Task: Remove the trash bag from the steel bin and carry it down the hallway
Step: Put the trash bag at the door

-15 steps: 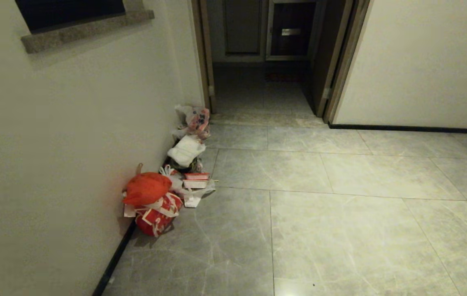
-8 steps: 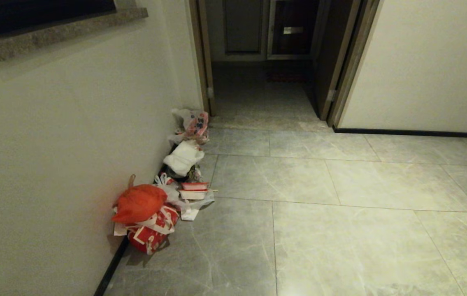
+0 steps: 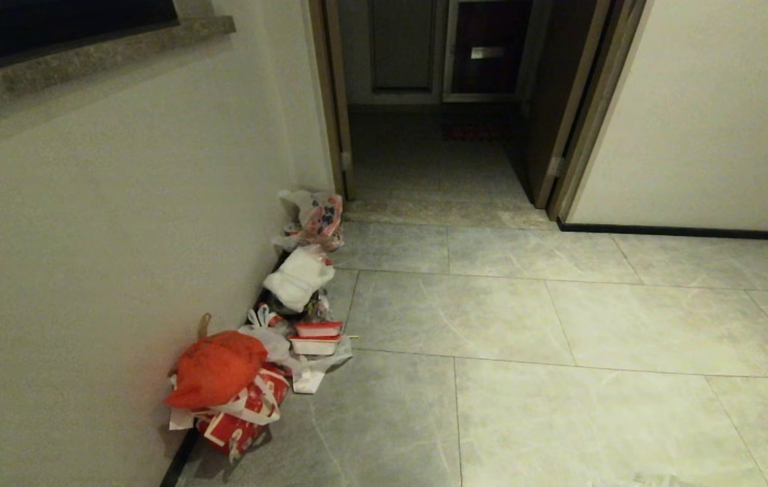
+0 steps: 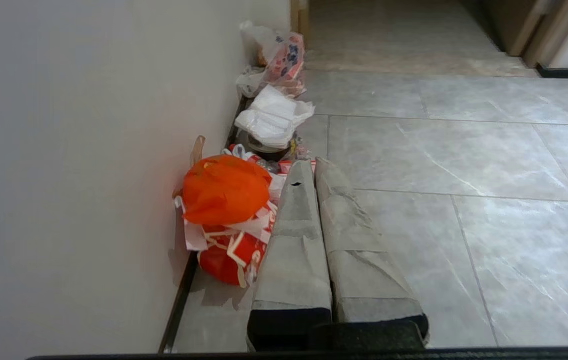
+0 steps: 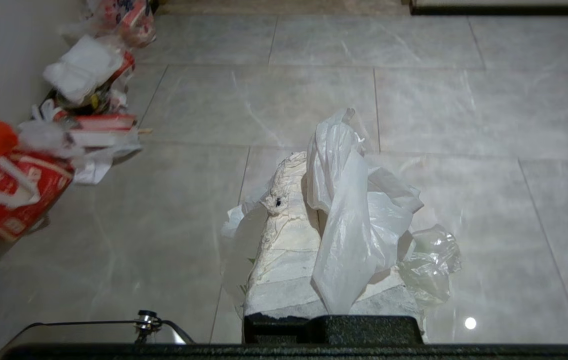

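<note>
The right gripper (image 5: 314, 165) is clamped tight on the trash bag (image 5: 359, 225), its wrapped fingers pressed together with the thin plastic pinched between them. The bag drapes over the fingers and hangs below, above the grey floor tiles (image 5: 464, 100): translucent white film, crinkled and slack, a clearer bulge at its far side; a trace of green shows only at the lower edge. It looks light and nearly empty.

The left gripper (image 4: 314, 167) is closed on nothing, parked low and pointing along the wall.

Neither arm shows in the head view. Along the left wall lies a row of other rubbish: an orange-red bag (image 3: 218, 368) on a red-and-white carton (image 3: 238, 419), a stack of red-rimmed takeaway boxes (image 3: 316, 337), a white bag (image 3: 299, 276) and a printed bag (image 3: 319, 216) near the door frame. Ahead, the hallway (image 3: 526, 304) runs to an open doorway (image 3: 438, 135).

No steel bin is in view, so the removal seems done; what is left, I judge, is the carry itself, with the end point not visible.
</note>
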Motion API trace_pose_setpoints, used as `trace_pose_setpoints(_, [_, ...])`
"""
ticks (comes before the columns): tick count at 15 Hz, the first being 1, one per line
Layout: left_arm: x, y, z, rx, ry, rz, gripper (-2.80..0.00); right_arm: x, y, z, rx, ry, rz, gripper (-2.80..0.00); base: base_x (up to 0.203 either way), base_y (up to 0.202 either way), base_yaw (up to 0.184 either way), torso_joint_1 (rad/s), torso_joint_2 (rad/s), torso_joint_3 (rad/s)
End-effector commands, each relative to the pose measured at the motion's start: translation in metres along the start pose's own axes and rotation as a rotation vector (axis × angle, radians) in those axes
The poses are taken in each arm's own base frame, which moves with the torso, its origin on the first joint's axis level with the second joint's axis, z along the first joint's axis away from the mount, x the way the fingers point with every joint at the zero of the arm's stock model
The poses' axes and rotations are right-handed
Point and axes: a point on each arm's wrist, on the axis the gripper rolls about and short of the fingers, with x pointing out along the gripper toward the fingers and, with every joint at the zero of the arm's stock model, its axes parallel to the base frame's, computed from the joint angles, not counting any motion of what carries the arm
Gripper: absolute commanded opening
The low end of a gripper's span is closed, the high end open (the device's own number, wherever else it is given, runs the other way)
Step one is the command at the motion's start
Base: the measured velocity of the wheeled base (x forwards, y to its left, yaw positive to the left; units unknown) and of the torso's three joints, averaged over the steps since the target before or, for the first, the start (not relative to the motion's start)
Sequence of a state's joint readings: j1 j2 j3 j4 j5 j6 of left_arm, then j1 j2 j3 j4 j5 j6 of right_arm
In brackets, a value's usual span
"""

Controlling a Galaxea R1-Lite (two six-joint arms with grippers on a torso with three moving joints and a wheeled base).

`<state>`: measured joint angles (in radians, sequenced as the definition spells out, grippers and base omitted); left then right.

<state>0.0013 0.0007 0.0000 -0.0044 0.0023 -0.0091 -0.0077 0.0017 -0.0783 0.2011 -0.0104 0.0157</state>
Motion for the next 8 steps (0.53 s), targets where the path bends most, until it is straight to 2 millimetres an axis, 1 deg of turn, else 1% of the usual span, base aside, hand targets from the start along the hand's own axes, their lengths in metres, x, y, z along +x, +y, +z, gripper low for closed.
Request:
trace_pose_setpoints(1, [0.0002, 0.0000, -0.0004, 0.000, 0.002, 0.001, -2.80, 0.0000, 0.0000, -0.0002, 0.001, 0.001, 0.000, -2.80, 0.193, 0.000, 0.000, 0.002, 0.00, 0.000])
trace_pose_setpoints(8, [0.0001, 0.0000, 0.0000, 0.000, 0.001, 0.001, -2.80, 0.0000, 0.0000, -0.0002, 0.001, 0.001, -0.002, -2.80, 0.189, 0.000, 0.001, 0.000, 0.00, 0.001])
